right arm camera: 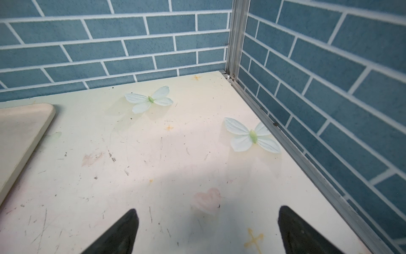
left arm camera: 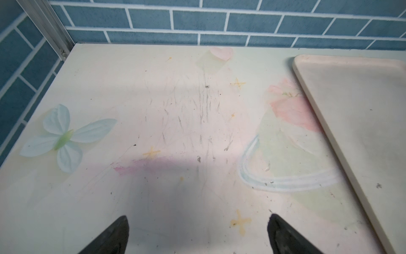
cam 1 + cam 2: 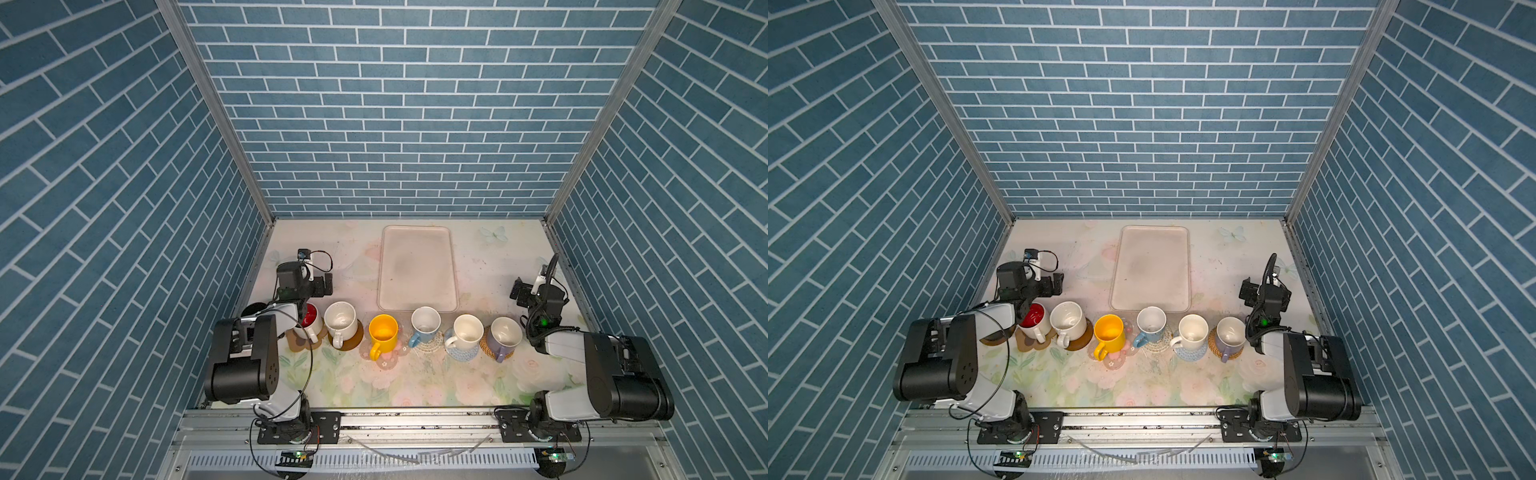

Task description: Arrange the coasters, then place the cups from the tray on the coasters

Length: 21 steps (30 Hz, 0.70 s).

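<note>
The cups stand upright in a row on the coasters, just in front of the tray. The left gripper and the right gripper hang over the table to either side of the tray, jaws spread wide, holding nothing.

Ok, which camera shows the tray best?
A top view: in both, the tray lies whole and bare. The left wrist view catches only one edge and corner; the right wrist view only a corner.
</note>
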Available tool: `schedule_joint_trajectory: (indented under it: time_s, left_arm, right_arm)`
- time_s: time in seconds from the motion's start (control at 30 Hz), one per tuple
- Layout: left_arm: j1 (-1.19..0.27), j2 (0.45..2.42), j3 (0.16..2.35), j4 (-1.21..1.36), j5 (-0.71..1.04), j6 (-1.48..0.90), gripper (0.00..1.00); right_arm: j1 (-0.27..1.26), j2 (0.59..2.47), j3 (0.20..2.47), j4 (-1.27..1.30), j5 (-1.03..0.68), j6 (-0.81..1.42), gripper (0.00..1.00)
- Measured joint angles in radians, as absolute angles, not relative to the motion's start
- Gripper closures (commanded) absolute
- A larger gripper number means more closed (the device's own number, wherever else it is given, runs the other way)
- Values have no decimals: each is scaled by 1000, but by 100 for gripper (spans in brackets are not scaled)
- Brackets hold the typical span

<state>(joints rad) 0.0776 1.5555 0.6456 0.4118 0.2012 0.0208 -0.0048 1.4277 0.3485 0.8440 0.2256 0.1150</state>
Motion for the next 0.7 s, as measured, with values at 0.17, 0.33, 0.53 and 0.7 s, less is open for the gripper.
schedule_joint_trajectory:
  time_s: [0.17,0.33,0.53,0.7]
  left_arm:
    - [52,1545,610,472,154,31,1]
    - [13,1521,530,537,110,55,1]
    - [-10,1507,476,638,62,72,1]
    - [-14,1504,461,676,41,78,1]
  right_arm:
    - [-6,1428,334,887,226,115,1]
    - [-6,1428,272,964,224,113,1]
    - [-6,1429,260,1013,222,106,1]
    - [-6,1429,246,1050,220,104,1]
